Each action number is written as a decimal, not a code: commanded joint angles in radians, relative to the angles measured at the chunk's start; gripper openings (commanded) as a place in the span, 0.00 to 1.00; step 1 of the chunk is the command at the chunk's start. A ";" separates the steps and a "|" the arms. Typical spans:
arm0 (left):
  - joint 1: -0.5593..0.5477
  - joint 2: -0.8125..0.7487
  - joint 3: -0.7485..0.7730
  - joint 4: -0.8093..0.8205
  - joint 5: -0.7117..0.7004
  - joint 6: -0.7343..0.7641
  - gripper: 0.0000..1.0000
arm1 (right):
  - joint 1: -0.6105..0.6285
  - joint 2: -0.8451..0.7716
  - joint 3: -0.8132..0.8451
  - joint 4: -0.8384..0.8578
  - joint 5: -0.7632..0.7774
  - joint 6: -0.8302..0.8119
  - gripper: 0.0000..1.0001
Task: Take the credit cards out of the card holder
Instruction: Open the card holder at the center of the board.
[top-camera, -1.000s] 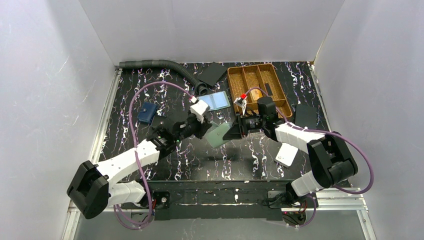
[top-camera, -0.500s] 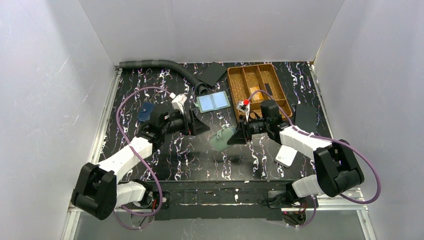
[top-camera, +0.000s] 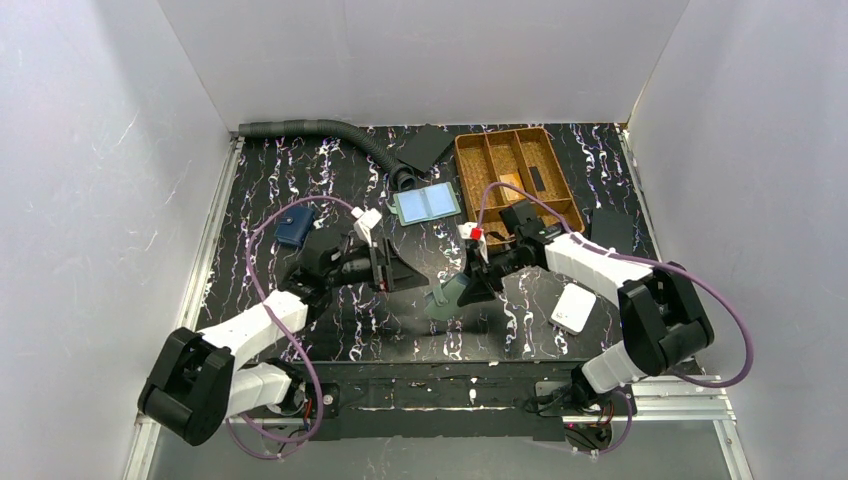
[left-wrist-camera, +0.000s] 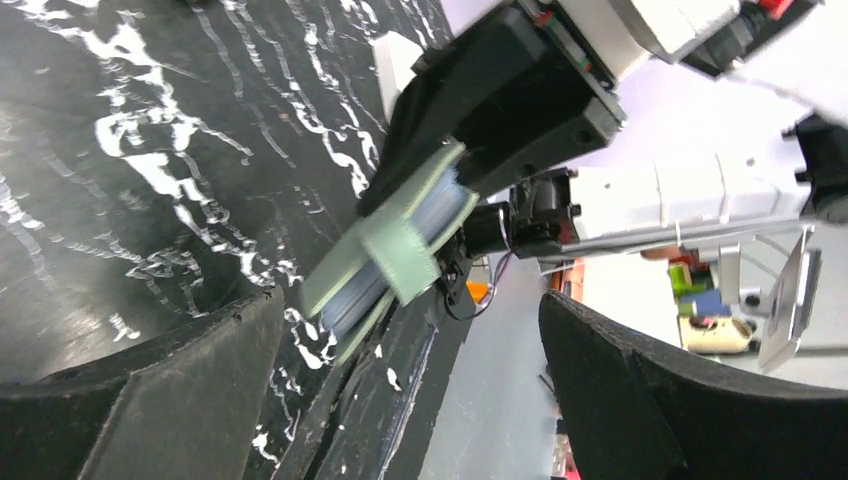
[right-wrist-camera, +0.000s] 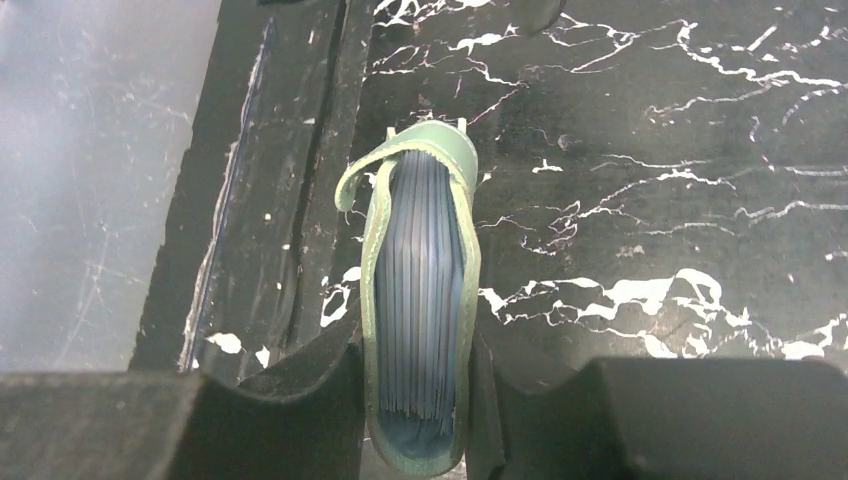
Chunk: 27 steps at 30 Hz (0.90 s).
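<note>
Clamping folded card holder: right gripper, partly closed. Found near, spread wide and empty: left gripper. Logged behind: 1 pale-blue wallet, 1 wooden tray.

White panels close the space in on three sides: a back wall, a left wall and a right wall, all plain and matt. Between them lies a black worktop veined with white and faint purple streaks, like marble. A left rail of bare metal edges it, and a near rail runs along the front. The light is soft and even, and the shadows are faint. Past the front edge, a grey floor shows.
</note>
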 joint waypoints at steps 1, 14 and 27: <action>-0.109 -0.036 -0.007 0.081 -0.045 0.105 0.98 | 0.044 0.055 0.094 -0.231 -0.022 -0.261 0.06; -0.183 0.112 0.032 0.015 -0.075 0.174 0.76 | 0.103 0.085 0.117 -0.321 0.012 -0.359 0.10; -0.206 0.200 0.062 0.027 -0.024 0.180 0.65 | 0.103 0.091 0.126 -0.353 -0.006 -0.389 0.10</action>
